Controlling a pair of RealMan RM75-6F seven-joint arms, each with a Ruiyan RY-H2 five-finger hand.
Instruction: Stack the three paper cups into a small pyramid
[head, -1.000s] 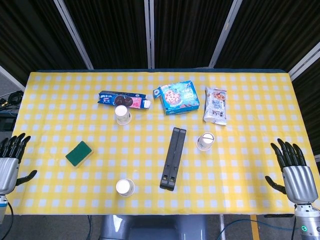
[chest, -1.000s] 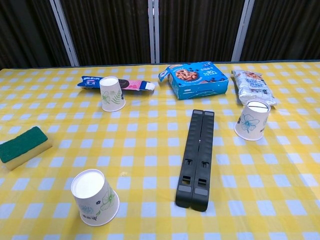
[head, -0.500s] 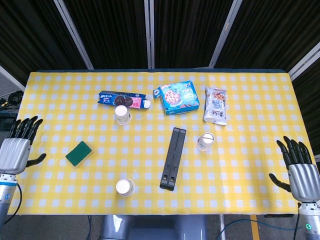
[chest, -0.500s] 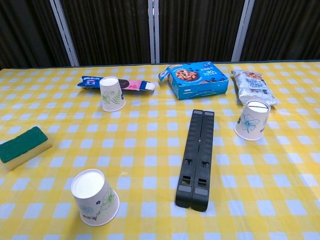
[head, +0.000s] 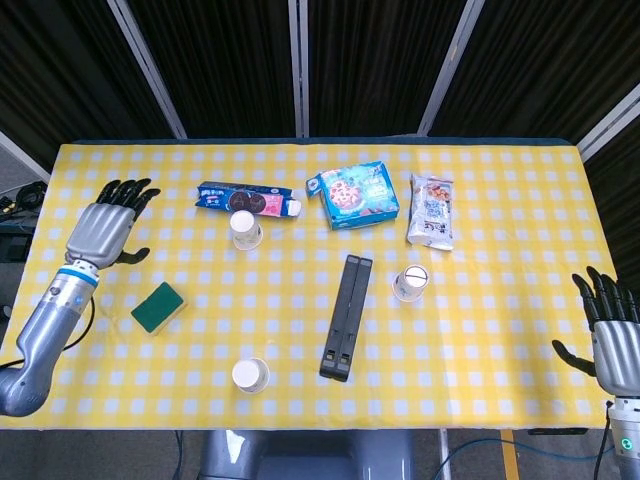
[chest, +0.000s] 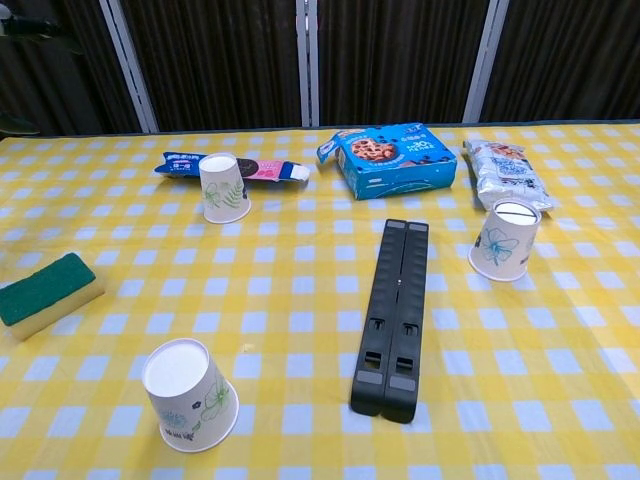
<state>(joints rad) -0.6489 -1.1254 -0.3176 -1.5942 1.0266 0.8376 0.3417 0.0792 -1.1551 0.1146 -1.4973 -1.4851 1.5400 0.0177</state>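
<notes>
On the tabletop (head: 520, 180): three upturned cups, well apart — back (head: 245, 228), right (head: 410, 282), front (head: 250, 375). Left hand (head: 105, 225) and right hand (head: 618, 340) empty, fingers spread. I judge the back cup first, gripped low.

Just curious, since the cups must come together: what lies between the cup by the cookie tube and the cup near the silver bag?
In the head view, only the top end of the black bar lies between the left cup and the right cup; otherwise bare cloth.
</notes>
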